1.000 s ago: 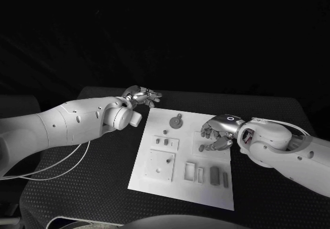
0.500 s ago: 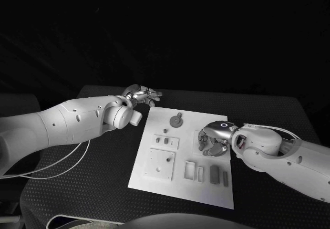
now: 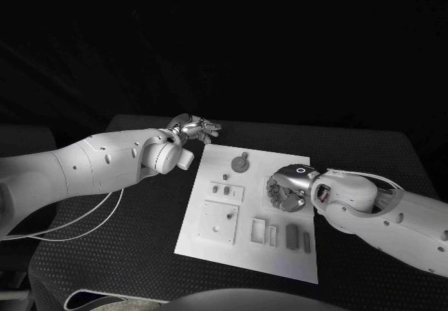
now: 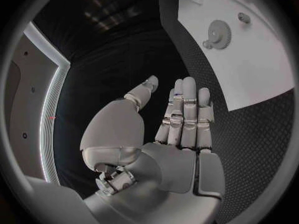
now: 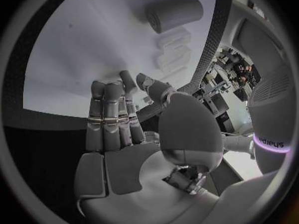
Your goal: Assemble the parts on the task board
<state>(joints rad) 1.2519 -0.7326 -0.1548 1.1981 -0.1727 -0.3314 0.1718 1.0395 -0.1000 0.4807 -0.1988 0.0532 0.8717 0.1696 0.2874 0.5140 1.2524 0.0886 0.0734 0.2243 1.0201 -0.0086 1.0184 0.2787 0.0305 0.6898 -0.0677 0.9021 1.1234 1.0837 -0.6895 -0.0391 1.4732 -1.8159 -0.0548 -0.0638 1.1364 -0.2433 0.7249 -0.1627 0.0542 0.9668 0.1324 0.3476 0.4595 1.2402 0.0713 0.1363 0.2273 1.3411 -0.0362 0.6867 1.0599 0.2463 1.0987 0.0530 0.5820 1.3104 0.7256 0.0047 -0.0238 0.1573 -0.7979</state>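
Over the last sec I see my right hand [image 3: 287, 190] shift only slightly over the flat white rectangular task board [image 3: 217, 241] — it now hovers over the right-centre area, palm down. In the right wrist view the fingers [image 5: 106, 115] lie straight and side by side, nothing in them, w/ a short grey cylinder part [image 5: 174, 13] lying on the white surface ahead, right at the fingertips. So no pick yet; I read this as the approach to that part.

Left hand [image 3: 194, 128] hasn't budged — parked off the board's far-left corner over the black table [image 3: 112, 220], fingers spread, holding nothing. From its wrist cam the round grey toothed gear part [image 4: 219, 33] sits on the board well ahead of it.

Other small grey pieces — pegs and bars — lie in rows toward the near half of the board, incl. the long dark bar [image 3: 291, 236] near the right edge. None look assembled as far as I can tell, so the task is early. Next needs the right hand to lower and close on the cylinder.
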